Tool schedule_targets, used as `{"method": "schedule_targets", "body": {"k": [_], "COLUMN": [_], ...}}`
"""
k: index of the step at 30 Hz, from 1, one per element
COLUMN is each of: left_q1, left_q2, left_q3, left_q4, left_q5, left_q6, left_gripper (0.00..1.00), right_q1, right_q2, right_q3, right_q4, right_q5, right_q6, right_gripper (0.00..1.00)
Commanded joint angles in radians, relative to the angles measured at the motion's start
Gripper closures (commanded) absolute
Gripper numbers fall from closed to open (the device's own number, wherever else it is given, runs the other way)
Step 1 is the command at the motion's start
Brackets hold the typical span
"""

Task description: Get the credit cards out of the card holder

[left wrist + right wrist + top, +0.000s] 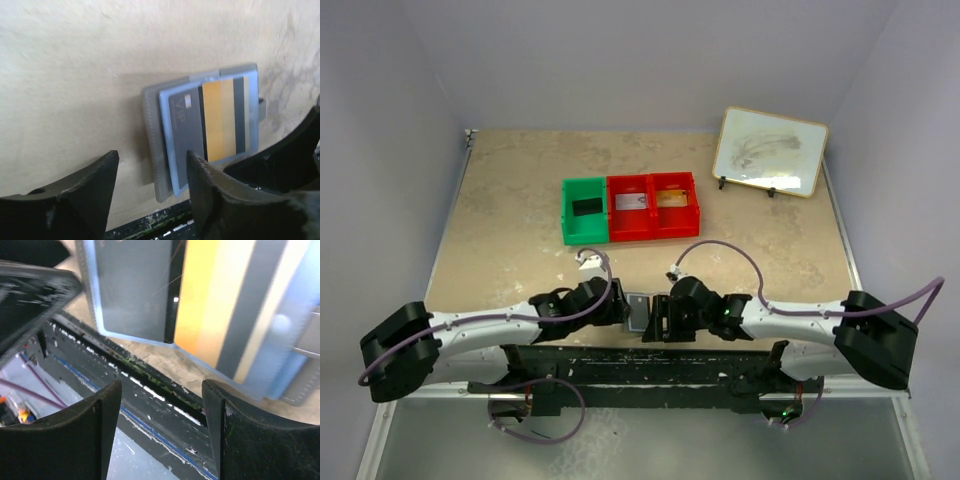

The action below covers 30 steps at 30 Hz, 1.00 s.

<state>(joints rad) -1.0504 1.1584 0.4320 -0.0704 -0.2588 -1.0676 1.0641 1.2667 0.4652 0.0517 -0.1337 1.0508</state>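
Only 1 bit of writing can be read: pale letters that look like "VIP" on the grey card. It lies in the open card holder beside a gold card with a dark stripe, both flat on the bluish inner face. The card holder rests on the desk at its near edge, between the 2 tools. The left tool is spread apart and empty, with the holder just beyond its fingertips and 1 corner hidden behind a finger. The right tool also gapes empty, the cards just past it.
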Motion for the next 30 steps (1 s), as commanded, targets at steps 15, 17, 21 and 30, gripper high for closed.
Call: {"method": "schedule_targets", "body": {"k": [15,17,21,30], "left_q1": [0.197,0.198,0.196,0.001], "left_q2": [0.266,0.267,0.219,0.073], "left_q3": [0.338,0.305,0.187,-0.045], "left_q4": [0.036,0.074,0.128,0.317], "left_q5": [0.100,0.111,0.142,0.086], "left_q6": [0.241,0.209,0.138,-0.068], "left_gripper": [0.36,0.37,0.40,0.43], "right_q1": [-0.322,-0.342,-0.349,-0.345], "right_q2": [0.034,0.086,0.164,0.355], "right_q3": [0.058,0.113,0.192,0.347], "right_q4": [0.007,0.000,0.027,0.100], "right_q5": [0.104,0.096,0.062,-0.067], "right_q6": [-0.067,-0.116,-0.162,-0.295], "right_gripper": [0.26,0.26,0.26,0.29]}}
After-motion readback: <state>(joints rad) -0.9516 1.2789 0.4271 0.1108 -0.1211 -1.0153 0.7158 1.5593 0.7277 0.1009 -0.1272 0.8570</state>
